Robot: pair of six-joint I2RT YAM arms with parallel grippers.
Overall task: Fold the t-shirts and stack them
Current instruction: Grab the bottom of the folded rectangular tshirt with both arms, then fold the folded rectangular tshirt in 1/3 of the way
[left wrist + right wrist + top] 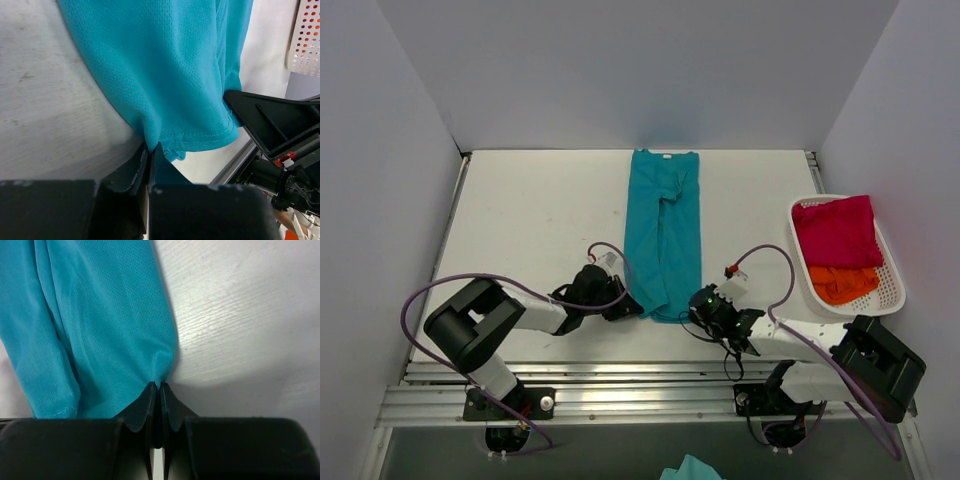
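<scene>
A teal tee [663,235] lies folded lengthwise in a long strip mid-surface [540,220]. A crimson tee [837,230] and an orange tee [844,284] sit crumpled in the basket [888,287].

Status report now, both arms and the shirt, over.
Left gripper shut on teal t-shirt near corner. Right gripper shut on other corner. Basket stands apart, right side.

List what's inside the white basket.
Two crumpled tees fill the basket: a crimson tee at the far end and an orange tee nearer, its far part apparently tucked beneath. Anything under them is covered.
</scene>
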